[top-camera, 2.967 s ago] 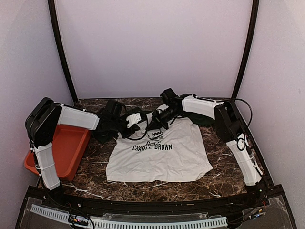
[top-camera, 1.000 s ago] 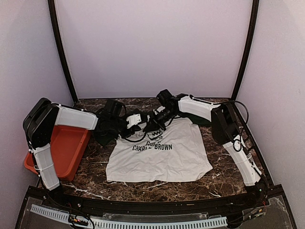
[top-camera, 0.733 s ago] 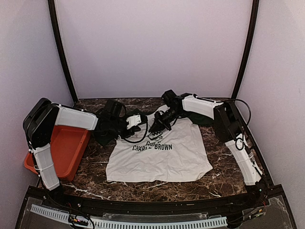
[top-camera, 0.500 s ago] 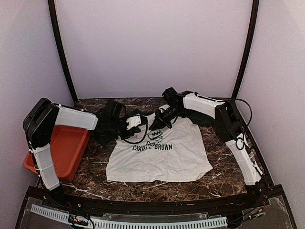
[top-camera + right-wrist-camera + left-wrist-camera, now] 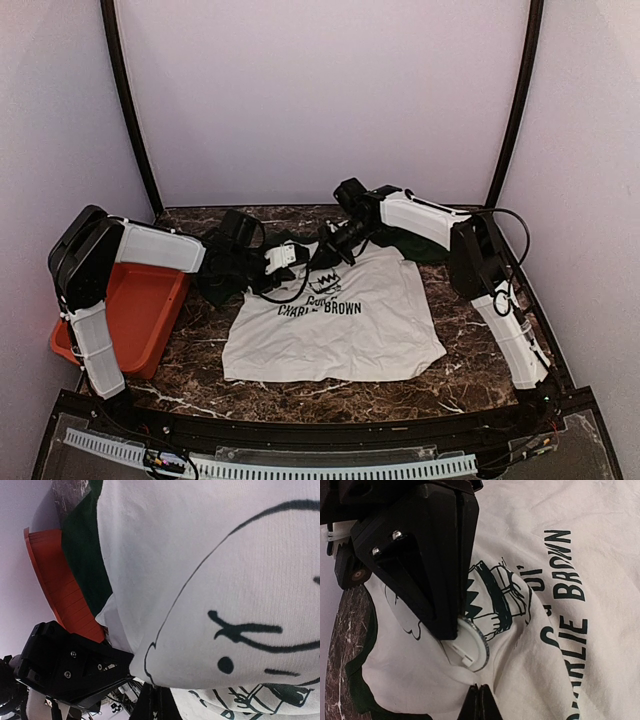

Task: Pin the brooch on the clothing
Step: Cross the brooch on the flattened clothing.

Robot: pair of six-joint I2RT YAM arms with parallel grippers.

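Dark marble table (image 5: 468, 335) carries the clothing (image 5: 340, 330), a white T-shirt with dark green collar and black cartoon print, spread under both end effectors. An orange tray (image 5: 140, 310) sits well apart on the left end effector's outer side, beneath that arm. Over the shirt's upper chest the two end effectors meet almost tip to tip. The left end effector (image 5: 478, 702) is fully closed, pinching a raised fold of shirt fabric. The right end effector (image 5: 454, 625) is also clamped, gripping the round white brooch (image 5: 470, 647) at its tip, against the print just beside that fold.
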